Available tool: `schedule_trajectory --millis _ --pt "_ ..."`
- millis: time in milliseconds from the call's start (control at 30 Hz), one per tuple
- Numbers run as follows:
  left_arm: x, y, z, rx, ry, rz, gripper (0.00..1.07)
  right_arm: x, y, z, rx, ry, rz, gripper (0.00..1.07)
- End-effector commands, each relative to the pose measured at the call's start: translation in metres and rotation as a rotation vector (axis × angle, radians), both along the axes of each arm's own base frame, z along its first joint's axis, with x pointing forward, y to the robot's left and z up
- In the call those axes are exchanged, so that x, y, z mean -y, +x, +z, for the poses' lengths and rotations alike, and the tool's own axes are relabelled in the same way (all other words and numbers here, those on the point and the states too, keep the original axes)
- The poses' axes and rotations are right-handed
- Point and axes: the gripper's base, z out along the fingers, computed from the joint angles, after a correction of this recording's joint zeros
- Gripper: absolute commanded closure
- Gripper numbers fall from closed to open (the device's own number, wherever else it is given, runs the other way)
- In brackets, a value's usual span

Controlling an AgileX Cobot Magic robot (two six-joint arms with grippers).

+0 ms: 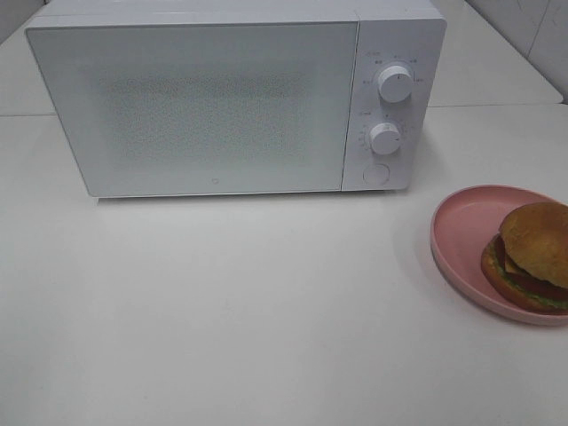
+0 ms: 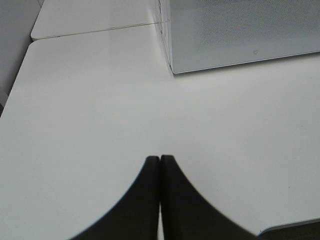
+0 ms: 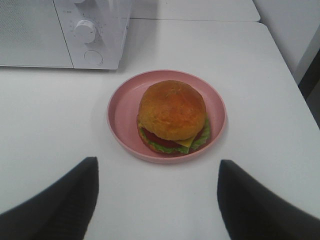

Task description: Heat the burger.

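The burger (image 1: 531,255) with a golden-brown bun sits on a round pink plate (image 1: 461,232) at the right edge of the table. The right wrist view shows the burger (image 3: 172,115) on the plate (image 3: 120,112), ahead of my right gripper (image 3: 157,167), which is open and empty with its fingers spread wide. The white microwave (image 1: 235,93) stands at the back with its door shut. My left gripper (image 2: 160,159) is shut and empty above bare table, with the microwave's corner (image 2: 240,35) ahead. Neither gripper shows in the exterior high view.
The microwave has two white knobs (image 1: 393,82) and a round button (image 1: 376,173) on its right panel. The white table (image 1: 222,311) stretches in front of it. A second table surface adjoins at the back (image 2: 95,17).
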Motion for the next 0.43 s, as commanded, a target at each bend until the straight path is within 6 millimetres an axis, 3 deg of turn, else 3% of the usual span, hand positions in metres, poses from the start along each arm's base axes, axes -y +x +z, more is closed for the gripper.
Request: schedule_trajectory --millis 33,433 --pt "-0.0003 -0.0033 0.0001 0.038 0.000 0.001 1.06 -0.0006 -0.0033 0.0013 0.043 -0.005 0.002 0.43" --pt "-0.0003 -0.0033 0.0001 0.038 0.000 0.001 1.06 -0.0006 -0.0033 0.0013 0.043 -0.005 0.002 0.43"
